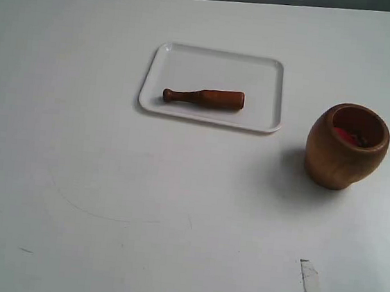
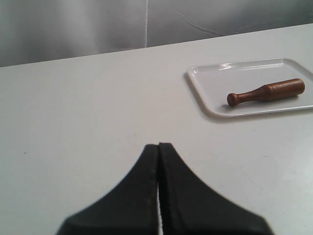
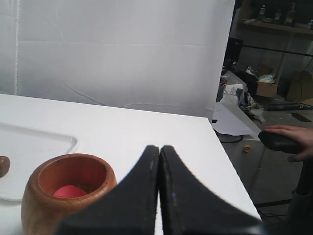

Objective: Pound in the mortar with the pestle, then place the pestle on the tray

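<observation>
There is one flat white rectangular tray [image 1: 170, 61] with rounded corners, one short reddish-brown wooden pestle [image 1: 207, 98], one rounded brown wooden mortar [image 1: 334, 163] and one white table [image 1: 73, 175]. Two black grippers show: the left gripper [image 2: 158, 147] and the right gripper [image 3: 160, 149]. The red bits [image 1: 344, 136] inside the mortar are too indistinct to count.

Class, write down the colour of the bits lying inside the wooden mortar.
Pinkish red bits in the mortar, clearest in the right wrist view.
</observation>
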{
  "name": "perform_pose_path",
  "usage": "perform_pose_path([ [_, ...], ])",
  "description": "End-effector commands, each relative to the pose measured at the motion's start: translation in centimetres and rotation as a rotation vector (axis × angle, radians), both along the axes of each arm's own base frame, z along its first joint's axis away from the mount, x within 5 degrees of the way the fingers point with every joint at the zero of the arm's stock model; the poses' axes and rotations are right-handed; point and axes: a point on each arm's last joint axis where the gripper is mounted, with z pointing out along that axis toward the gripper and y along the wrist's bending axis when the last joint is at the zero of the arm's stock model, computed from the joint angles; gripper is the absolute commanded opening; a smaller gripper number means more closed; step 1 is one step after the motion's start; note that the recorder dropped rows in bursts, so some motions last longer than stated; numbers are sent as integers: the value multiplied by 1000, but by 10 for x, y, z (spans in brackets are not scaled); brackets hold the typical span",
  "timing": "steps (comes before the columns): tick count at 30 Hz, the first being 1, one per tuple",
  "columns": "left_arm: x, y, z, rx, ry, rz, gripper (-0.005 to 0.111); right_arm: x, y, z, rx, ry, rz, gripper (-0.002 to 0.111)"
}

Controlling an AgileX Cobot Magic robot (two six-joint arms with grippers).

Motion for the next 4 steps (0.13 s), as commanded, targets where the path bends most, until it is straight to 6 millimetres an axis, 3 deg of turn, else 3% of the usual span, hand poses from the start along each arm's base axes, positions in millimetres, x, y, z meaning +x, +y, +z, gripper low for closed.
perform_pose_path([
  [1, 0, -1, 0, -15, -4, -6, 0, 0, 0, -1, -6, -2, -6, 0],
  [4, 0, -1, 0, -15, -4, -6, 0, 0, 0, -1, -6, -2, -6, 0],
])
